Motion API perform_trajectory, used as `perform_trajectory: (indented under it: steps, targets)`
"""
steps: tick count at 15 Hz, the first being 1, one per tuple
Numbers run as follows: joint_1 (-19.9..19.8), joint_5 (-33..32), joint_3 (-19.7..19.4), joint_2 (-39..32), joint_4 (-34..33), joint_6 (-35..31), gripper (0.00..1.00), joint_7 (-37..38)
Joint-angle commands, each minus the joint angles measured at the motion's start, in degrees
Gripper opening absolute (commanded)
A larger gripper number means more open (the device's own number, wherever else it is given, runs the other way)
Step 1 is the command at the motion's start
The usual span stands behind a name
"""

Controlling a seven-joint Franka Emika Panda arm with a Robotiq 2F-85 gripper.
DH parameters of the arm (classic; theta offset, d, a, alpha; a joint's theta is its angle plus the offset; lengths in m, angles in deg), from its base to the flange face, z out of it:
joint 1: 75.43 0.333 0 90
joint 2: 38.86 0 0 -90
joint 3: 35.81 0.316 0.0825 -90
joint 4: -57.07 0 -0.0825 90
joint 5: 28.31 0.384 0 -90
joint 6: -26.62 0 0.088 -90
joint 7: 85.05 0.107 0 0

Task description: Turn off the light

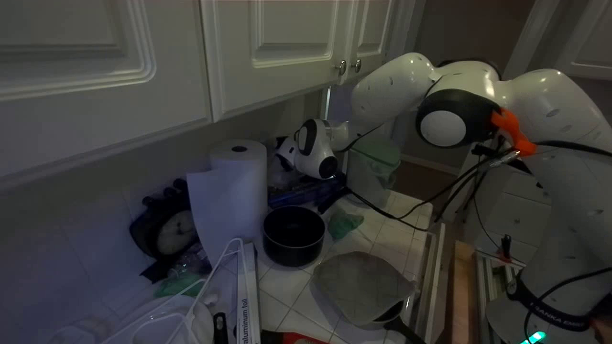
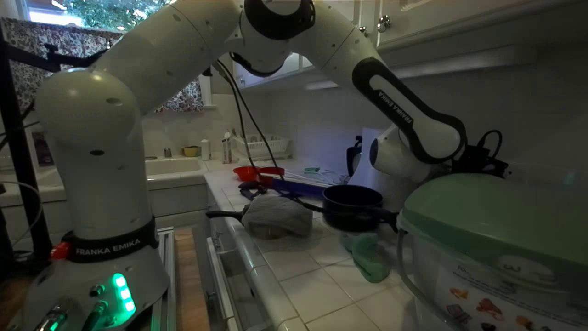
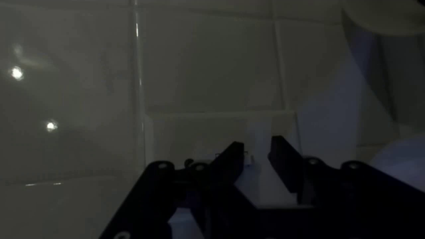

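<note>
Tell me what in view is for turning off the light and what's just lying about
For the job:
open gripper
wall switch plate, by the look of it
what seems the strip lamp under the cabinet

Just lying about:
paper towel roll
black pot
clock
aluminum foil box
green-lidded bin

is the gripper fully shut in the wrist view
No, the gripper stands open, its fingertips apart with a pale plate showing between them.
</note>
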Motion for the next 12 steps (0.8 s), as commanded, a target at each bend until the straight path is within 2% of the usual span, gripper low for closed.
perform_trajectory:
  steps: [1,2,3,4,8,11,12]
  targets:
    - [0.4,0.0,0.0,-2.4,-2.2,-2.2,0.22,0.9]
    - [0.4,0.0,0.1,-2.2,-2.0,-2.2,0.26,0.8]
    - [0.6,0.0,0.1,-2.1,-1.9,-1.9,0.51,0.6]
    - [0.8,0.0,0.2,-1.9,-1.7,-1.8,0.51,0.5]
    - [2.7,0.0,0.2,1.5,1.9,-1.4,0.78,-0.7]
    - [4.7,0.0,-0.8,5.0,7.1,1.2,0.98,-0.5]
    - [5.7,0.0,-1.4,6.5,9.2,2.7,1.0,-0.2]
